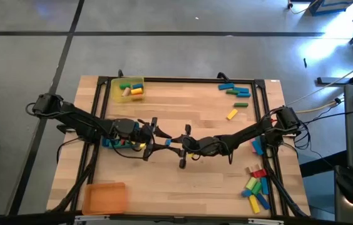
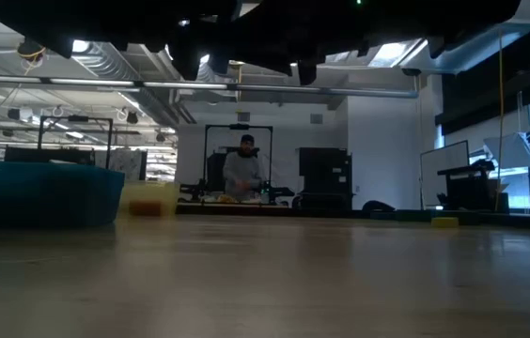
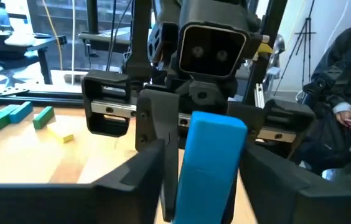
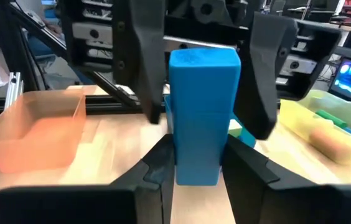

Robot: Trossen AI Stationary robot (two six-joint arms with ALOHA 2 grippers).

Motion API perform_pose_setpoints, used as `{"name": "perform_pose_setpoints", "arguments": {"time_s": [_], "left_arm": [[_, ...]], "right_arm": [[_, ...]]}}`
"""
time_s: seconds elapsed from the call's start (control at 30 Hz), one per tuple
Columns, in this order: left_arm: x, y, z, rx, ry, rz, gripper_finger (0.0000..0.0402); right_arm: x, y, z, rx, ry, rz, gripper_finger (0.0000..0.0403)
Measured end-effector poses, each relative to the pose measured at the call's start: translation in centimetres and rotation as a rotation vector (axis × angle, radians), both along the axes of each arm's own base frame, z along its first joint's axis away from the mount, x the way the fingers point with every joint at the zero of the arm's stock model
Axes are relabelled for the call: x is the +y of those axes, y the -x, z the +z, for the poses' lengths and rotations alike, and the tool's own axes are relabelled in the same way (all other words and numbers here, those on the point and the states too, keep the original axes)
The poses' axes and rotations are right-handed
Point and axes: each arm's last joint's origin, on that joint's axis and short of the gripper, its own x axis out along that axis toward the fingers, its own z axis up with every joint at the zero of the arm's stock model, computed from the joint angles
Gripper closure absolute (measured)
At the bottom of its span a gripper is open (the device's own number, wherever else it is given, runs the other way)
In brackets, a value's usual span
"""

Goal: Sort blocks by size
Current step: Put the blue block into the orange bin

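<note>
High view is showing you both arms meeting over the middle of the table (image 1: 195, 112), the left tool (image 1: 158, 132) and the right tool (image 1: 184, 145) facing each other with a blue block (image 1: 168, 142) between them. You are looking at a handover in mid-air, I judge: in the right wrist view the right tool (image 4: 197, 168) is pinching the blue block (image 4: 203, 115) at its lower end, its fingers (image 4: 157, 174) pressed against both sides, while the other arm's two fingers are standing to either side of the block's upper part, apart from it by a visible gap. In the left wrist view the left tool (image 3: 200, 180) is spread around the blue block (image 3: 210, 162), not yet gripping as far as you can tell. The remaining blocks are lying in groups: some near the far right corner (image 1: 236, 92), some at the near right edge (image 1: 256, 186), and a few already sitting in the yellow tray (image 1: 115, 92); the orange tray (image 1: 104, 197) is waiting at the near left, and a blue tray (image 1: 106, 142) is peeking out under the left arm. Your next move is calling for the left fingers to press firmly on the block before the right tool lets go, otherwise it could be dropping to the table.
</note>
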Motion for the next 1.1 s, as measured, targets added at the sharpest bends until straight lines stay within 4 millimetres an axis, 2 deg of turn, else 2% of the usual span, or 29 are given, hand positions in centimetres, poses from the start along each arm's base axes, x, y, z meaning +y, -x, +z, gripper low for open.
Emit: {"name": "perform_pose_setpoints", "arguments": {"time_s": [0.1, 0.2, 0.43, 0.6, 0.7, 0.83, 1.1], "left_arm": [[0.0, 0.0, 0.0, -0.001, -0.008, -0.003, 0.0274], [0.0, 0.0, 0.0, -0.001, -0.038, -0.006, 0.031], [0.1, 0.3, -0.2, 0.046, -0.069, -0.007, 0.031], [-0.4, 1.7, 1.4, 0.205, -0.07, -0.031, 0.031], [-1.5, 2.6, 2.4, 0.341, -0.102, -0.084, 0.031], [-3.3, 3.9, 2.9, 0.522, -0.101, -0.146, 0.031], [-7.4, 6.8, 3.6, 0.751, 0.043, -0.189, 0.031]], "right_arm": [[0.0, 0.0, 0.0, -0.003, -0.006, -0.001, 0.0294], [0.0, 0.0, 0.1, -0.011, -0.031, 0.001, 0.0274], [0.1, 0.1, 0.4, 0.006, -0.049, 0.024, 0.0188], [0.0, 1.5, 2.2, 0.106, -0.05, 0.111, 0.0148], [-0.1, 2.2, 2.4, 0.176, -0.062, 0.139, 0.0138], [0.0, 2.3, 2.1, 0.216, -0.078, 0.172, 0.0135], [0.0, 2.3, 1.6, 0.252, -0.1, 0.167, 0.0135]]}}
